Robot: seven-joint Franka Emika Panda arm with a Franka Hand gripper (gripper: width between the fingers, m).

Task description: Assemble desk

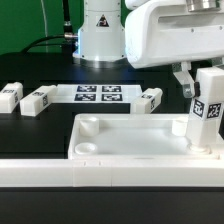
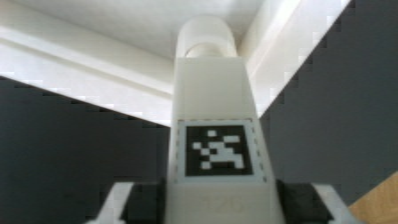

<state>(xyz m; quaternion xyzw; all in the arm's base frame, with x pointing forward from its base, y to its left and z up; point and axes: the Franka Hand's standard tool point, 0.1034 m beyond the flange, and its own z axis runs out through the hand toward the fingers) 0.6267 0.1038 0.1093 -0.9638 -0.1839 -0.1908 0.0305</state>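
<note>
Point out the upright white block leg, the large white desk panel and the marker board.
Upright white tag-marked block leg (image 1: 208,108): exterior view, its tag face.
Large white plastic rectangular panel (image 1: 135,140): exterior view, bare floor.
Flat white marker board (image 1: 98,94): exterior view, centre.

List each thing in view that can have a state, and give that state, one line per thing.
pincer: shut on the held leg.
held leg: upright, lower end at a near corner of the panel in the exterior view; whether it is seated cannot be told.
panel: lying flat, the two sockets on the exterior view's left empty.
loose legs: lying down, unattached.
</note>
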